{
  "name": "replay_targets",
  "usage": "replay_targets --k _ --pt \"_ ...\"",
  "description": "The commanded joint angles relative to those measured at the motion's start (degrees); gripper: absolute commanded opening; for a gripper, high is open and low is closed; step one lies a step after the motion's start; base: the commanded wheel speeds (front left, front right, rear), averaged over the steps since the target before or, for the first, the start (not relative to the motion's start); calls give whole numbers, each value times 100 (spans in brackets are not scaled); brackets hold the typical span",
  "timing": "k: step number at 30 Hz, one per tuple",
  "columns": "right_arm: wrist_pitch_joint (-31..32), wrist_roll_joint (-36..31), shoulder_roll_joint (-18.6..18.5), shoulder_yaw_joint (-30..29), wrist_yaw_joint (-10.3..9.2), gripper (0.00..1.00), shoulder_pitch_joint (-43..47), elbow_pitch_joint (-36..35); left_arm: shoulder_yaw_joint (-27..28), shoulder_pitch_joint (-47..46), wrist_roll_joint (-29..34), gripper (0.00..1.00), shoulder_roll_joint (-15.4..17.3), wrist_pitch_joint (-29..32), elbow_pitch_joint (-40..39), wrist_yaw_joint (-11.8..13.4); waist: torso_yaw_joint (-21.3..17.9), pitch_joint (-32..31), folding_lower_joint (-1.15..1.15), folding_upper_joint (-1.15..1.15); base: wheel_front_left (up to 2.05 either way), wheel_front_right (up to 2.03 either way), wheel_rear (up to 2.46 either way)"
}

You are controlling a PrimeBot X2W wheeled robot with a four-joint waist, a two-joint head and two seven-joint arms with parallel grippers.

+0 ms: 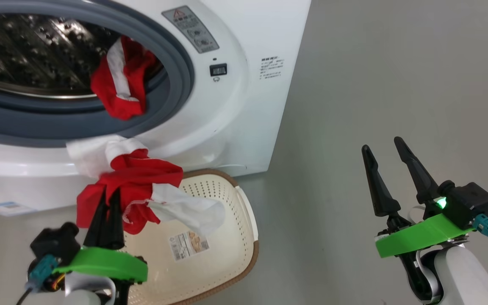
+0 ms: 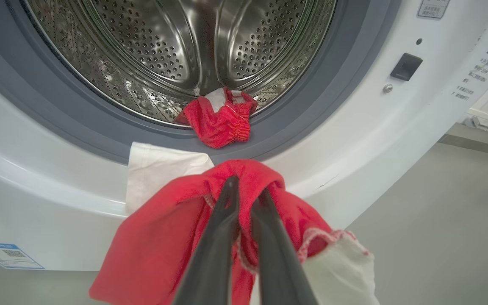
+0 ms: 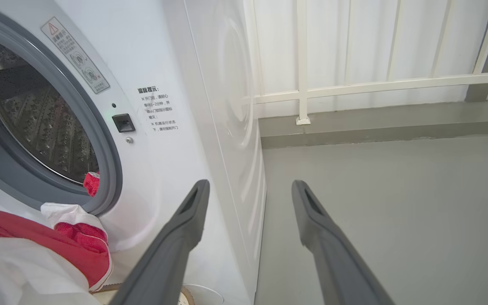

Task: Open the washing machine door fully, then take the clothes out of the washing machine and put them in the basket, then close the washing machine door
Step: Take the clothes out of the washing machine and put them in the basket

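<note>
Left gripper (image 1: pixel 109 197): fingers pressed almost together, clamped on a red and white garment (image 1: pixel 138 178). In the left wrist view the two dark fingers (image 2: pixel 269 237) run into a fold of the red cloth with only a sliver of gap between them. The garment hangs in front of the washing machine (image 1: pixel 235 106), below the drum opening. Its upper white part (image 1: pixel 87 154) lies against the white front panel just under the grey rubber ring (image 1: pixel 180 72), and a white end trails down over the basket (image 1: pixel 231 203). Cannot tell whether cloth touches basket. The basket sits tilted on the floor (image 1: pixel 396 84), hard against the machine's lower front corner, with a paper label (image 1: pixel 189 244) showing on its bottom. A second red garment (image 1: pixel 121 84), with a white stripe, is draped over the lower edge of the steel drum (image 2: pixel 184 51) onto the rubber ring, half in and half out. The drum opening is uncovered. Right gripper (image 1: pixel 382 145): fingers spread well apart, nothing between them, held over bare floor to the right of the machine and well apart from the basket. In the right wrist view its fingers (image 3: pixel 172 250) point past the machine's side toward a white railing (image 3: pixel 354 84).
</note>
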Motion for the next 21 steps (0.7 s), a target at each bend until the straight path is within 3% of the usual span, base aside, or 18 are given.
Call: replay_targets --k 1,9,21 --pt "-36 13 -49 97 37 100 -152 -160 154 -260 -80 0 46 -75 87 -50 25 175 0 0 0 0 0" --pt "-36 -20 -24 113 37 100 -361 -112 4 -1097 -368 0 45 -46 1915 -352 37 639 0 0 0 0 0" --pt "-36 -9 51 221 37 100 -677 -137 -249 -2269 -987 0 67 787 4578 -677 -363 1206 0 0 0 0 0"
